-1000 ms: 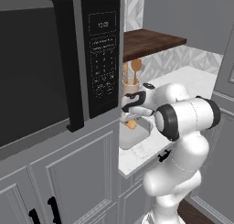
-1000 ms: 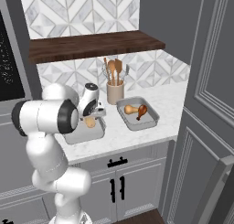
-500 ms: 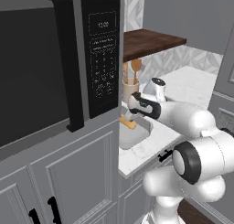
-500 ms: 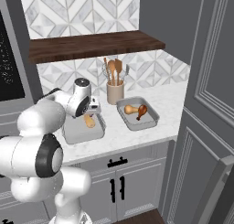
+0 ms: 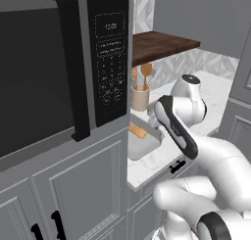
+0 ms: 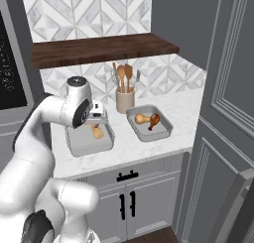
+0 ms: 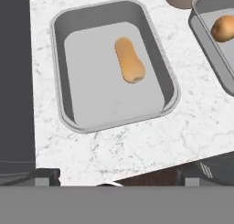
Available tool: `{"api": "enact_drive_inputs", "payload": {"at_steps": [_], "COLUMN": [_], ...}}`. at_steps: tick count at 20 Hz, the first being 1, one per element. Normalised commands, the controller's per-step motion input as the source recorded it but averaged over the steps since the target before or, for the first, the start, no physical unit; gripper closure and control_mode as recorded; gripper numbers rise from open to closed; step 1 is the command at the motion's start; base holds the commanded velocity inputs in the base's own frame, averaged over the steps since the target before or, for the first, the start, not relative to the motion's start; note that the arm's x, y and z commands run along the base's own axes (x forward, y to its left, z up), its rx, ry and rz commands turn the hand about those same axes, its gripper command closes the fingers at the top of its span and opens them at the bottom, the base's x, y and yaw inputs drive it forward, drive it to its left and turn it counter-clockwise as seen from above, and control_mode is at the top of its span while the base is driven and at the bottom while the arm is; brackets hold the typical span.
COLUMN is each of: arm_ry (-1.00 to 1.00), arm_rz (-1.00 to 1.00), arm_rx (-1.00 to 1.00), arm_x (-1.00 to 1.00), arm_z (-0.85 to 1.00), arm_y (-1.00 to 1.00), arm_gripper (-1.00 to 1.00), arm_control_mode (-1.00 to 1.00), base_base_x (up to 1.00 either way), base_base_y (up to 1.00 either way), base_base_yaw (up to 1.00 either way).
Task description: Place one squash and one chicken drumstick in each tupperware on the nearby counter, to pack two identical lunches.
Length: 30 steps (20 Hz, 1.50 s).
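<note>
Presently, items as found:
Counter (image 6: 149,148): white marble, carried both trays.
Left tupperware (image 7: 157,58): held one elongated squash (image 7: 129,61), lying loose.
Right tupperware (image 6: 166,128): held a red-brown chicken drumstick (image 6: 153,120) beside an orange piece (image 6: 142,119).
Utensil cup (image 6: 125,100): stood between the trays, behind.
Pincer (image 6: 98,119): hung above the left tray, jaws spread, grasping nothing.

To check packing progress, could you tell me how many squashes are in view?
2. The elongated squash lies alone in the left tupperware; the round squash sits in the right tupperware beside a drumstick. Others may be hidden.
</note>
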Motion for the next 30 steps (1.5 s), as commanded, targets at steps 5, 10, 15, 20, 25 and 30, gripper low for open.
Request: {"api": "enact_drive_inputs", "payload": {"at_steps": [5,10,15,20,25,30], "arm_ry": [0.0,-0.27,-0.21,-0.07,0.01,0.0], "arm_rz": [-0.06,-0.04,-0.03,-0.11,-0.14,-0.04], "arm_rx": [-0.01,0.0,0.0,-0.01,-0.01,0.0], "arm_x": [-1.0,-0.94,-0.93,-0.76,-0.07,-0.04], "arm_z": [0.57,0.6,0.65,0.81,0.45,0.0], "arm_y": [-0.25,-0.12,-0.02,0.01,0.01,-0.02], "arm_gripper": [-1.0,-1.0,-1.0,-1.0,-1.0,-1.0], "arm_control_mode": [-1.0,-1.0,-1.0,-1.0,-1.0,1.0], "base_base_x": [0.0,0.0,0.0,0.0,0.0,-0.54], "base_base_y": [0.0,0.0,0.0,0.0,0.0,-0.01], "base_base_yaw": [0.0,0.0,0.0,0.0,0.0,0.0]}}
